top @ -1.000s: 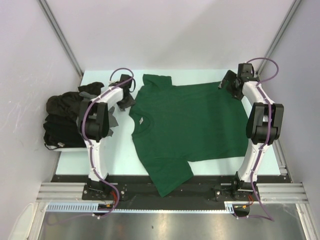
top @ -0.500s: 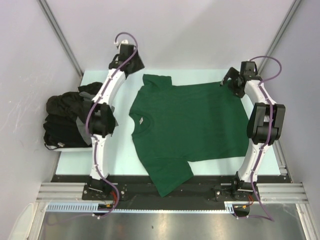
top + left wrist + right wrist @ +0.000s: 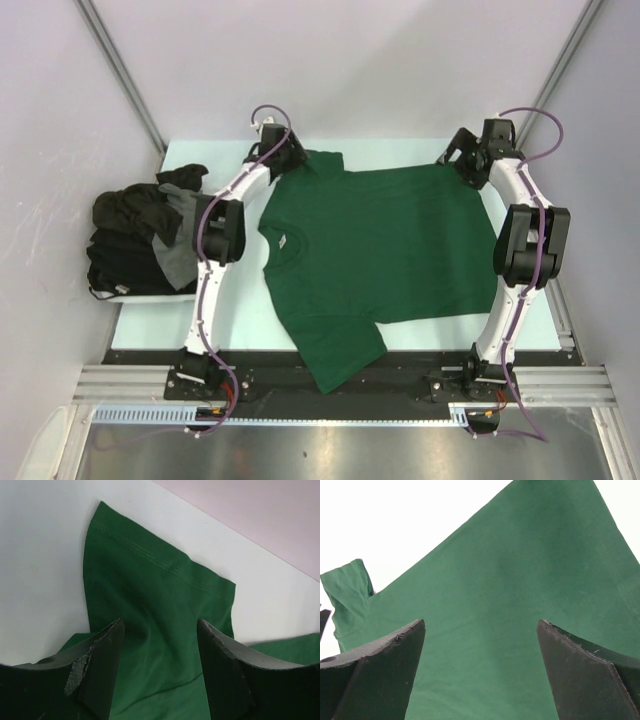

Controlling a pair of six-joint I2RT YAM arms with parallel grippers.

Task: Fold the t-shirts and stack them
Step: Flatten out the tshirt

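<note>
You have one green t-shirt point(image 3: 380, 250) spread flat on the tabletop point(image 3: 230, 300), mid-frame in the top view. Its long axis runs left to right, with the collar and white neck label point(image 3: 284, 241) at the left and the hem at the right.

The left end effector point(image 3: 290, 157) hovers at the far sleeve point(image 3: 155, 575), upper left of the shirt. Its jaws stand partly apart, the sleeve lies just ahead and below them, and nothing is gripped. The right end effector point(image 3: 461, 162) sits at the shirt's upper right corner by the hem, jaws spread wide over the cloth and holding nothing.

Each arm is nearest its own top corner, so I judge the coming move to be a pinch along that top edge.

Count: one green shirt laid out, two end effectors, and one heap of dark shirts point(image 3: 130, 240) at the left edge, black and grey. You cannot tell how many shirts the heap holds.
</note>
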